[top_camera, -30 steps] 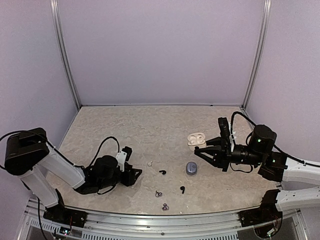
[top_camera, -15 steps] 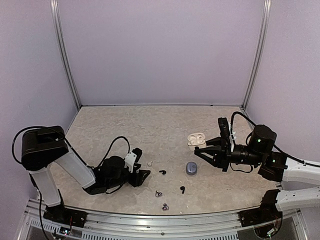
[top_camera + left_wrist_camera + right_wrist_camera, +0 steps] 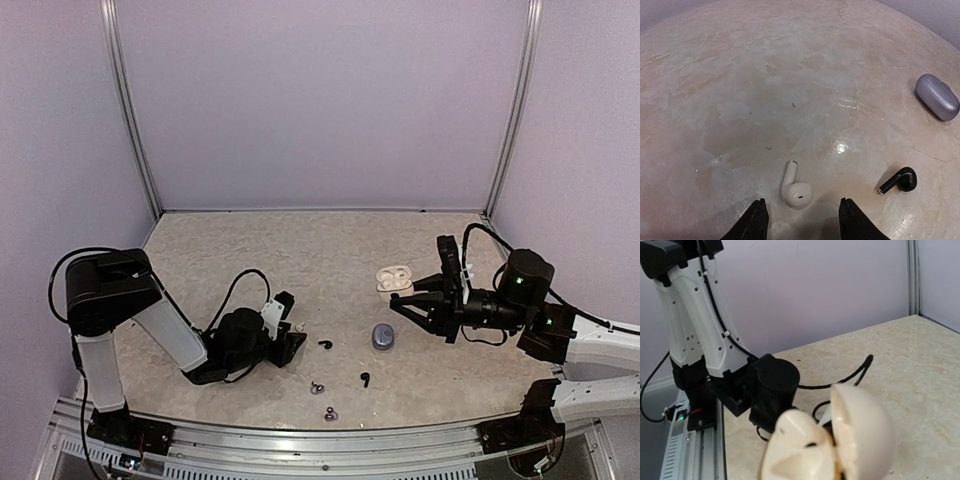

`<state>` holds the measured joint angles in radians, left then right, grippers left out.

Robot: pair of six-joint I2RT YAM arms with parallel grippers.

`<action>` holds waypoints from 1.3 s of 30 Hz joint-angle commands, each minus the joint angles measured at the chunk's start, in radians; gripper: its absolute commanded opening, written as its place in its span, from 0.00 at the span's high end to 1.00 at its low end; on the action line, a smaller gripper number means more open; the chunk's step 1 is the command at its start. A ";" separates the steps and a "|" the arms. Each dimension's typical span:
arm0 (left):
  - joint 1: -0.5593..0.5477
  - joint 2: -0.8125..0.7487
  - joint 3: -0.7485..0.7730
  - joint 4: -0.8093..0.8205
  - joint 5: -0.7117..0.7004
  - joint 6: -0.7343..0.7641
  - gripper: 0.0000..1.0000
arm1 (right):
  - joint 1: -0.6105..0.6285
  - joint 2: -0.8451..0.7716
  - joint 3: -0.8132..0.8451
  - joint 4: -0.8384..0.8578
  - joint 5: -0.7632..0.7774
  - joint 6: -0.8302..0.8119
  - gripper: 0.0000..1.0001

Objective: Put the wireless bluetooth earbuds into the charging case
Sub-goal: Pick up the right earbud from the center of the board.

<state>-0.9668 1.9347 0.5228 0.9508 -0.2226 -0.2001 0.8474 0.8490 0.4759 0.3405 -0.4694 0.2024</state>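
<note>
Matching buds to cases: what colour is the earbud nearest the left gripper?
The earbud is cream-white; left wrist view shows it best.

No readable text, labels, brands or numbers show on anything in these views

Soft, even overhead light. A small glare spot sits on the table (image 3: 740, 100); its edges curve. The near white case (image 3: 855, 430) is blurred.
</note>
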 commanded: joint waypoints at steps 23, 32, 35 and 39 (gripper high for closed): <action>0.014 0.006 0.057 -0.233 -0.044 0.042 0.70 | -0.021 -0.014 0.015 0.005 -0.003 -0.019 0.99; 0.015 0.006 0.099 -0.262 -0.011 0.150 0.77 | -0.022 -0.012 0.017 0.007 -0.011 -0.021 0.99; 0.020 0.014 0.111 -0.272 0.009 0.164 0.78 | -0.022 -0.020 0.017 0.004 -0.008 -0.022 0.99; 0.020 -0.009 0.102 -0.276 0.028 0.168 0.81 | -0.022 -0.031 0.012 -0.003 -0.005 -0.018 0.99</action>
<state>-0.9520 1.9308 0.6312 0.7612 -0.2481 -0.0624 0.8352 0.8448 0.4759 0.3401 -0.4706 0.1917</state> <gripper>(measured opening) 0.203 0.228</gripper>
